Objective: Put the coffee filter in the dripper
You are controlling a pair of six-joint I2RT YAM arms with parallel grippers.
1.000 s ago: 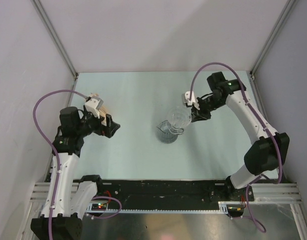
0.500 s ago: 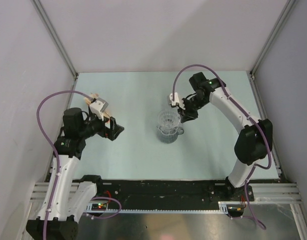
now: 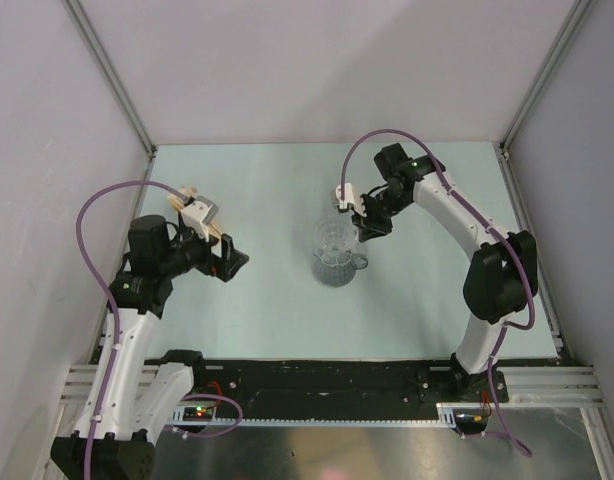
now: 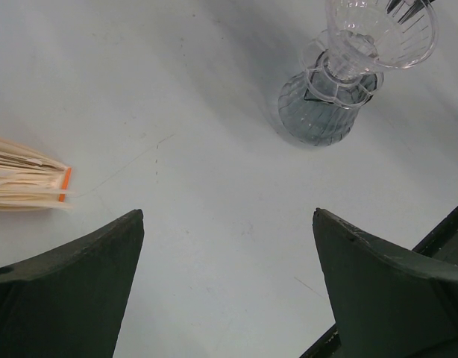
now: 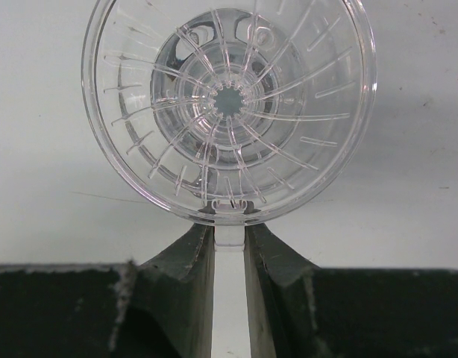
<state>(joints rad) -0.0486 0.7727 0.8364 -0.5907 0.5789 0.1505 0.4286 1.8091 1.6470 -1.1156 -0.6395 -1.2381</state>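
Right gripper [image 5: 229,235] pinches the clear dripper [image 5: 229,104] by its handle tab, at the grey cup [image 4: 318,119]. Left gripper [image 4: 227,216] gapes empty beside a cream paper stack [image 4: 24,179]. No loose coffee filter shows. Best hold the dripper level and centred.

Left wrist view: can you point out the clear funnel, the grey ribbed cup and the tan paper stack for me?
clear dripper [image 4: 372,37], left wrist view, on the ribbed wall of its bowl.
grey ribbed cup [image 4: 318,119], left wrist view, on its ribbed side.
tan paper stack [image 4: 24,179], left wrist view, on its fanned sheet edges.
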